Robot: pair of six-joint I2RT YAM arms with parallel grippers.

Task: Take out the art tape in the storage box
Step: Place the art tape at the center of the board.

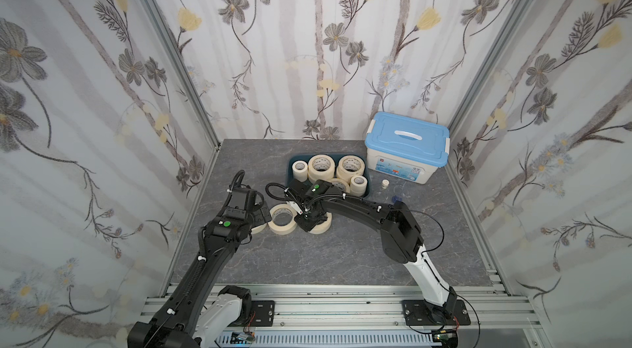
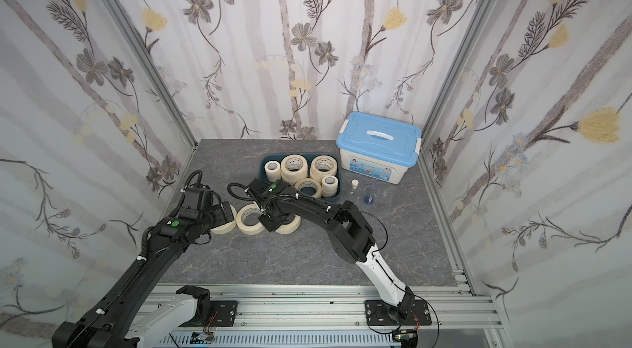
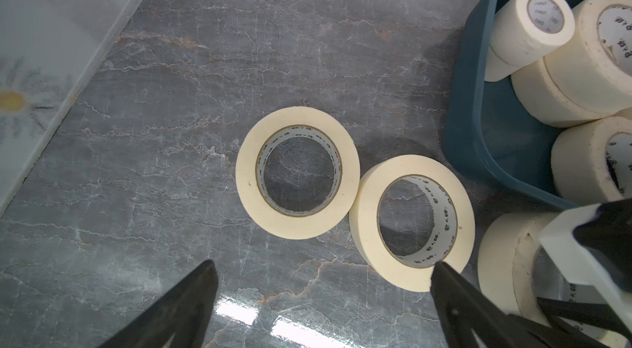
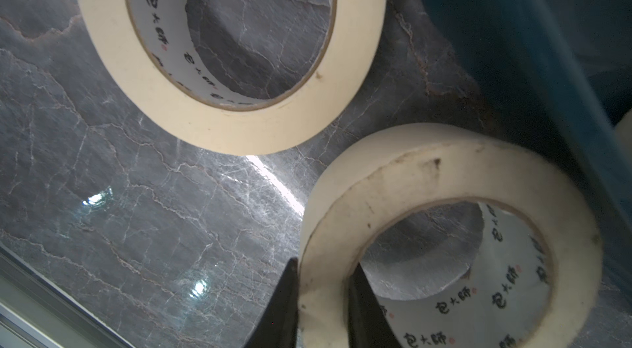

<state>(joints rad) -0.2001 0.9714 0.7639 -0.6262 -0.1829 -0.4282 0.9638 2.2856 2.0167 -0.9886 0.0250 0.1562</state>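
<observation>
You are looking into a robot test booth, not a home: floral wallpaper panels [image 1: 307, 38] set in aluminium framing [image 1: 171, 55], a grey marble-look tabletop [image 1: 342, 254], and arm bases bolted to a slotted metal rail [image 1: 342, 308].

Two black arms [image 1: 205, 260], white lower segments [image 1: 429, 271], black corrugated cable looms with white clips, green round marker near each wrist [image 1: 226, 224], black bolted base plates [image 1: 434, 312].

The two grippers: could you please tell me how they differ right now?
The left gripper stands wide open and empty above the tabletop; the right gripper is shut on a tape roll, pinching its wall. Left hovers beside two loose rolls; right sits by the storage box. Both have black fingers.
</observation>
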